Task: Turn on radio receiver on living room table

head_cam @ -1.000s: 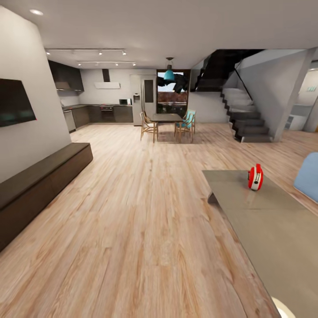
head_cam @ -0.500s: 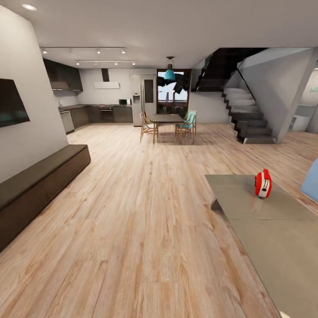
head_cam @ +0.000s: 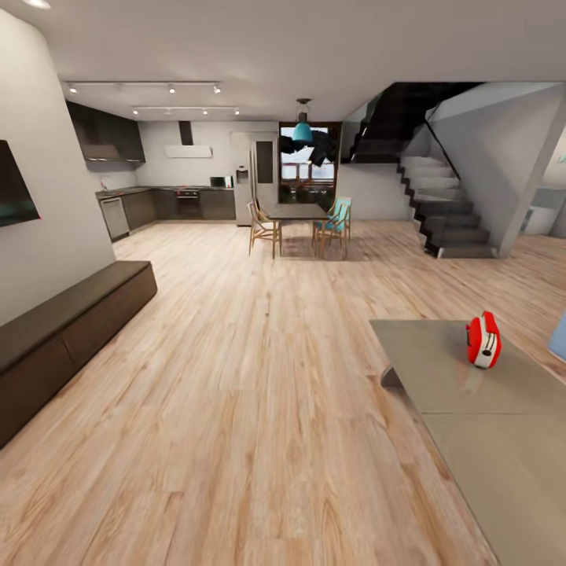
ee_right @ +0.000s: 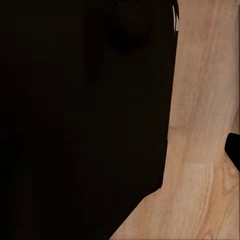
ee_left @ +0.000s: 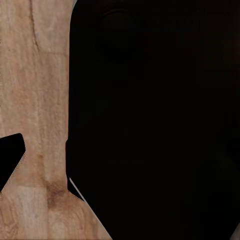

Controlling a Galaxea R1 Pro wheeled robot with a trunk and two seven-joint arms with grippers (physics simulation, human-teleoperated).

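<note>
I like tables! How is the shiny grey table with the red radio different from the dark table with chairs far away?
The glossy grey-taupe low table sits near, chairless, carrying a small red radio. The dark dining table stands taller, far off, with chairs around it. Both stand on wood plank floor.

Light wood plank floor (head_cam: 236, 377) runs back to a dark kitchen (head_cam: 169, 203); a dining set (head_cam: 299, 224) stands by a window (head_cam: 308, 169). A long dark bench (head_cam: 63, 326) lines the left wall; dark stairs (head_cam: 440, 212) climb at right.

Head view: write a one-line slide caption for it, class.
Red radio receiver stands on the low grey table at right, wood floor stretching to a distant kitchen.
</note>
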